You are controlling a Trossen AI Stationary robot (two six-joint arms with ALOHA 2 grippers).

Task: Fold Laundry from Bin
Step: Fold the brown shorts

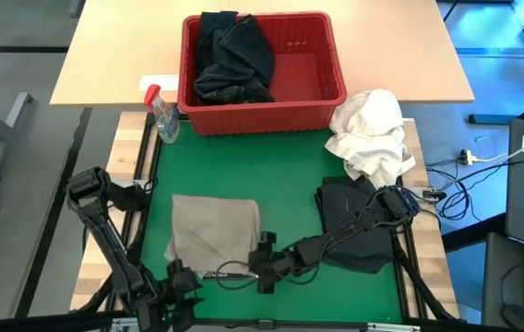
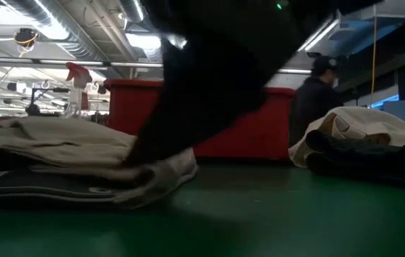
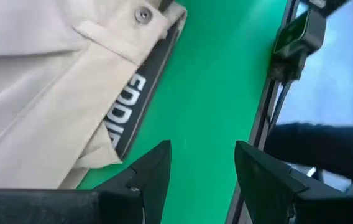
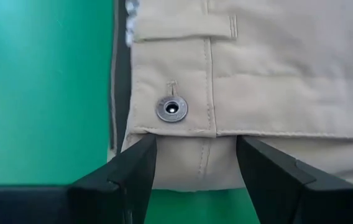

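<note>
The khaki garment (image 1: 214, 231) lies folded on the green mat (image 1: 290, 175), at its near left; a dark garment (image 1: 354, 226) lies at the mat's right, and more dark laundry (image 1: 232, 57) fills the left half of the red bin (image 1: 313, 106) on the table beyond. The right gripper (image 4: 195, 165) sits at the khaki waistband edge beside the metal snap (image 4: 171, 109), jaws apart around the hem and not closed on it. The left gripper (image 3: 201, 168) hangs over bare mat just beside the garment, jaws open and empty.
</note>
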